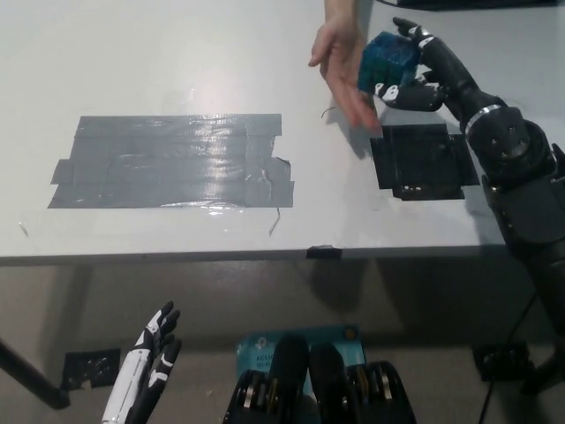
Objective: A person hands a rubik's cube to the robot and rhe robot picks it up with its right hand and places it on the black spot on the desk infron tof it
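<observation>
My white left hand (146,367) hangs idle below the desk edge at the lower left, fingers spread and holding nothing; it has no part in this job. On the desk (159,53) above it lies a wide patch of grey tape (172,162), which is not my target. Further right, the person's hand (340,62) reaches in from the top, palm open and fingers pointing down toward me, just beside the rubik's cube (387,60); I judge it is either steadying the cube or just letting go, though the blur there keeps me from telling whether it touches. The cube, showing mostly blue faces, sits up off the table in my black right hand (415,75), whose fingers curl around it from the far side and below, so I take it as gripped. Directly below and toward me is the black spot (422,161), a square of dark tape, bare and waiting. I hold the cube above and beyond it, so lowering it there is what remains.
</observation>
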You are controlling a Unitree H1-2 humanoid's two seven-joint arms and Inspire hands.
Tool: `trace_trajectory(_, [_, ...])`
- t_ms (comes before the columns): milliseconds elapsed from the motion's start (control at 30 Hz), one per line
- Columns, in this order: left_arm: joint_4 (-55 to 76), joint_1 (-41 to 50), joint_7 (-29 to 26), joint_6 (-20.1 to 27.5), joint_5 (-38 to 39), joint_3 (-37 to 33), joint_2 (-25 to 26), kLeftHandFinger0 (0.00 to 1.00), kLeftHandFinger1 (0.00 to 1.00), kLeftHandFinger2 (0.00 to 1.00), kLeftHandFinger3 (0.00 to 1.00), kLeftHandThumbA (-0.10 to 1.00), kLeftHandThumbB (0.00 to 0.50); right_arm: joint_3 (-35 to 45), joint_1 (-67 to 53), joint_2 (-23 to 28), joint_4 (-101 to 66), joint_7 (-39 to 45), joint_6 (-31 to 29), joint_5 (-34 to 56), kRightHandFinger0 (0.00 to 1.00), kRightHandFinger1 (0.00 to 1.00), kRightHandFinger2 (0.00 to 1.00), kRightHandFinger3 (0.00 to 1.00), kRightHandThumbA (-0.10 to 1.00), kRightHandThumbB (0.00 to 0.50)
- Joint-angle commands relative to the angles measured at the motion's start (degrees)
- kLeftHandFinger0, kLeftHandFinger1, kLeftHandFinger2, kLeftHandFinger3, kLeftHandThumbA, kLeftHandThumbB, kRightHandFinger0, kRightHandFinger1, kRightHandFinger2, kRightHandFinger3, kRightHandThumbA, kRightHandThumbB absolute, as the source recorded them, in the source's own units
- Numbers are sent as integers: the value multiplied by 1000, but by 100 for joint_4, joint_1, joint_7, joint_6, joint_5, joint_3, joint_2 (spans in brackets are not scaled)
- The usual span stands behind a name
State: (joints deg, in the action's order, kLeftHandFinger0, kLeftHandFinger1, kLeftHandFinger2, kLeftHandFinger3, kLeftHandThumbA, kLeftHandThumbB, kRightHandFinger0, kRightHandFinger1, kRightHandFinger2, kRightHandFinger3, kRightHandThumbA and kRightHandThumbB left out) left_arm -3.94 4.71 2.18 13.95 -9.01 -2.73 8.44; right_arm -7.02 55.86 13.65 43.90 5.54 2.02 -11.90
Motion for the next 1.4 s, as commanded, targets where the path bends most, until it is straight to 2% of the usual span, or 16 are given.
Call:
trace_trajectory(0, [74, -46, 19, 41, -38, -10, 65, 1000, 1000, 1000, 1000, 914, 77, 209, 254, 148, -235, -540, -526, -55, 264, 681, 990, 975, -100, 189])
trace_trajectory(100, [72, 35, 37, 27, 4, -12, 57, 1000, 1000, 1000, 1000, 919, 85, 370, 154, 170, -666, -641, -260, -39, 371, 825, 1000, 1000, -100, 150])
trace_trajectory(167, [72, 34, 44, 40, 0, -26, 53, 1000, 1000, 1000, 1000, 925, 84, 500, 145, 213, -722, -693, -401, 23, 298, 741, 1000, 1000, -100, 135])
trace_trajectory(267, [44, 19, 34, 87, -12, -20, 69, 1000, 1000, 1000, 1000, 923, 81, 541, 122, 273, -703, -922, -450, -139, 335, 774, 1000, 983, -100, 128])
trace_trajectory(333, [49, 47, 34, 74, -38, -30, 73, 1000, 1000, 1000, 1000, 927, 83, 578, 95, 318, -461, -978, -659, -77, 252, 683, 1000, 957, -100, 135])
trace_trajectory(500, [41, 62, 35, 79, -1, -37, 39, 1000, 1000, 1000, 1000, 911, 74, 505, -38, 367, 33, -1107, -843, -140, 241, 674, 990, 1000, -100, 151])
trace_trajectory(667, [107, 113, 61, 6, 3, -45, 48, 1000, 1000, 1000, 1000, 921, 76, 410, -360, 241, 72, -1121, -830, -175, 123, 536, 887, 963, -100, 154])
trace_trajectory(933, [96, 121, -9, 48, -39, -50, 8, 1000, 1000, 1000, 1000, 918, 73, 180, -518, -5, 795, -1247, -957, -309, 123, 561, 921, 927, -100, 140])
trace_trajectory(1067, [104, 69, 16, 9, -12, -33, 35, 1000, 1000, 1000, 1000, 900, 72, 137, -553, -74, 1091, -1316, -1313, -300, 137, 535, 868, 890, -100, 153])
trace_trajectory(1133, [89, 76, 35, 14, -3, -46, 43, 1000, 1000, 1000, 1000, 905, 88, 127, -631, -100, 1078, -1267, -1256, -279, 286, 658, 917, 957, -97, 234])
trace_trajectory(1167, [85, 80, 45, 18, 8, -49, 47, 1000, 1000, 1000, 1000, 905, 87, 99, -655, -83, 1028, -1182, -1234, -283, 581, 968, 1000, 1000, 75, 312])
trace_trajectory(1200, [76, 85, 60, 26, 24, -51, 55, 1000, 1000, 1000, 1000, 905, 86, 60, -685, -59, 969, -1063, -1217, -283, 721, 962, 1000, 1000, 125, 303])
trace_trajectory(1233, [89, 110, 72, 1, 33, -55, 57, 1000, 1000, 1000, 1000, 905, 87, -43, -742, 3, 862, -857, -1148, -324, 1000, 1000, 1000, 1000, 330, 344])
trace_trajectory(1267, [105, 117, 84, -41, 60, -54, 49, 1000, 1000, 1000, 1000, 903, 86, -403, -755, 183, 649, -763, -955, -752, 1000, 1000, 1000, 1000, 561, 398])
trace_trajectory(1333, [99, 131, 90, -37, 76, -63, 37, 1000, 1000, 1000, 1000, 902, 86, -489, -776, 257, 461, -800, -834, -790, 1000, 1000, 1000, 1000, 645, 458])
trace_trajectory(1367, [114, 121, 94, -55, 83, -56, 48, 1000, 1000, 1000, 1000, 901, 84, -520, -769, 286, 310, -983, -847, -884, 1000, 1000, 1000, 1000, 663, 463])
